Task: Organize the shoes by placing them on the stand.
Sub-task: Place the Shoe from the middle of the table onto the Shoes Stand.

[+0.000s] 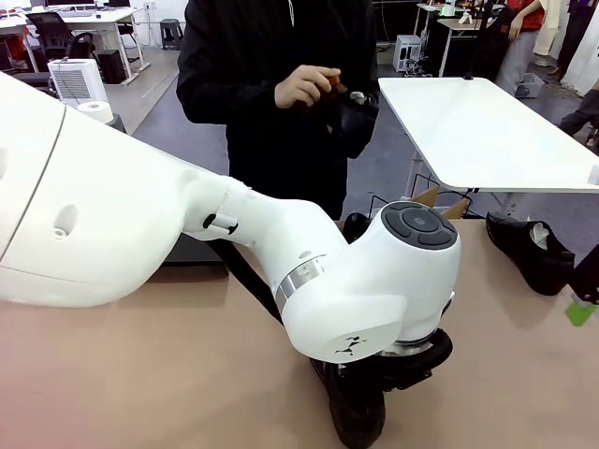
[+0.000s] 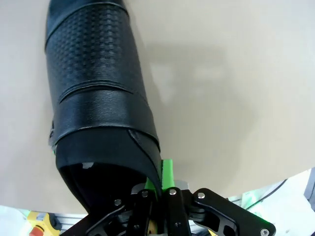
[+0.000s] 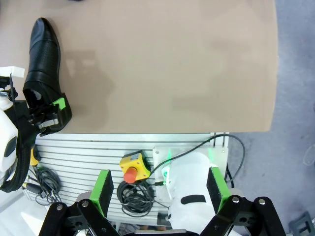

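One black shoe (image 2: pixel 98 98) lies on the beige table near its front edge, also seen in the front view (image 1: pixel 360 421) and the right wrist view (image 3: pixel 43 54). My left gripper (image 2: pixel 160 179) is shut on this shoe's heel collar, with a green pad (image 2: pixel 168 169) against the leather; it shows from above too (image 3: pixel 49 115). A second shoe (image 1: pixel 529 251), stuffed with white paper, lies at the right. The person holds a third shoe (image 1: pixel 351 117) and rubs it. My right gripper (image 3: pixel 160 189) hangs open and empty above the table's edge. My left arm hides the stand.
A yellow box with a red stop button (image 3: pixel 133 167) and coiled cables (image 3: pixel 135 196) sit on the slatted frame below the table edge. A white table (image 1: pixel 487 131) stands behind at the right. The black tip of something (image 1: pixel 356 224) peeks out behind my left arm.
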Action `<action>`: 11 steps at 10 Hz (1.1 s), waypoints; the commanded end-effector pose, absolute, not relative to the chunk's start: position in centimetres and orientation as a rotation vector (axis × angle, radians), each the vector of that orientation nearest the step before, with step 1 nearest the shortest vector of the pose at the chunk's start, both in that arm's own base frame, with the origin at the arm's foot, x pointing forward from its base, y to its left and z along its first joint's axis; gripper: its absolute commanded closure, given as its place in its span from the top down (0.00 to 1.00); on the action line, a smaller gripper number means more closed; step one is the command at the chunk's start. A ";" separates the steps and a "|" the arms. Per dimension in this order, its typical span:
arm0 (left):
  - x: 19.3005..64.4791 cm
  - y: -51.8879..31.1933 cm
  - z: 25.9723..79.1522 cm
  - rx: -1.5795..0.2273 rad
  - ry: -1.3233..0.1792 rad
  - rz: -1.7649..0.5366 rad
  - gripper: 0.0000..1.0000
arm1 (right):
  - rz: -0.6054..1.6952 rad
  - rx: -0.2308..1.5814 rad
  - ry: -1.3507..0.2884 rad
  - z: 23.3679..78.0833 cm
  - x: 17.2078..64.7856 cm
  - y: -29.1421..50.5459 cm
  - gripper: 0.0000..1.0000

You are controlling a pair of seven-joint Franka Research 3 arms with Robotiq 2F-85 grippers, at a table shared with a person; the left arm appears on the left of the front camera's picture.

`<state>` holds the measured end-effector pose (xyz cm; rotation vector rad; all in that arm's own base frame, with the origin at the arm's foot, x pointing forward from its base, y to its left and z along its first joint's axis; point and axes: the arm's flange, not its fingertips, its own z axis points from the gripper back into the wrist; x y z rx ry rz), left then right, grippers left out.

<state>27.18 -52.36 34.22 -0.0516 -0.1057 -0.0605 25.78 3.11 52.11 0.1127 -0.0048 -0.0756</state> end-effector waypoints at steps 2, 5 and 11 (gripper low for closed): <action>26.9 -52.2 33.9 -0.047 -0.100 -0.060 0.00 | -0.085 0.129 -0.004 52.2 25.8 3.3 1.00; 23.5 -49.1 38.9 -0.104 -0.096 -0.119 0.00 | -0.085 0.129 -0.004 52.2 25.8 3.3 1.00; 23.9 -31.6 46.2 -0.013 -0.581 -0.057 0.00 | -0.085 0.129 -0.004 52.2 25.8 3.3 1.00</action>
